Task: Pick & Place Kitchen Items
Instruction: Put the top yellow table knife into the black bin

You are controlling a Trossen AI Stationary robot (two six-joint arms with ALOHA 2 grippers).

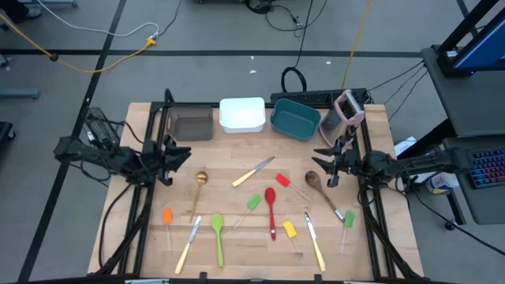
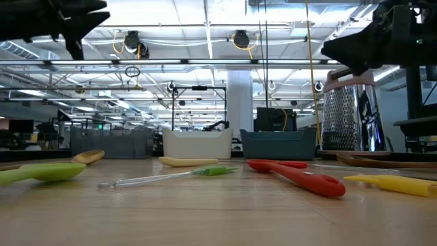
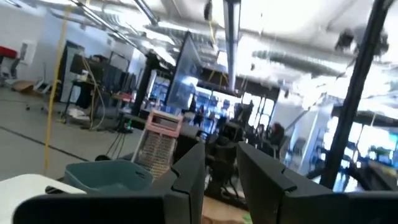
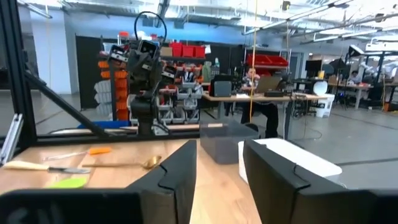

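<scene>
From above, I see the left gripper [image 1: 183, 157] at the table's [image 1: 237, 260] left edge, in front of the brown tub [image 1: 192, 124], pointing inward. The right gripper [image 1: 322, 162] sits at the right edge, just beside the wooden spoon [image 1: 314, 181] and in front of the pink appliance [image 1: 347, 110]. The utensils lie scattered between the arms: gold spoon [image 1: 199, 189], cream knife [image 1: 254, 171], red spoon [image 1: 271, 209], green spoon [image 1: 218, 237], orange spatula [image 1: 167, 217], yellow spatula [image 1: 290, 231]. The white tub [image 1: 242, 114] and teal tub [image 1: 295, 118] stand along the back.

From table height, both arms hang above the wood, and nothing hangs from either. The red spoon [image 2: 300, 176] lies near the lens, a green-headed spatula [image 2: 171, 177] beside it, the green spoon [image 2: 41, 171] to the left. The white tub [image 2: 196, 144] and teal tub [image 2: 278, 144] stand behind.

Through the left wrist I see the left gripper [image 3: 221, 186], its fingers [image 3: 189, 180] parted with a clear gap and nothing between them. The teal tub [image 3: 109, 177] and the appliance [image 3: 158, 143] lie ahead.

Through the right wrist, the right gripper [image 4: 217, 180] has its fingers [image 4: 177, 177] parted and holds nothing. Across the table are the gold spoon [image 4: 124, 164], the orange spatula [image 4: 93, 151] and a knife [image 4: 43, 167].
</scene>
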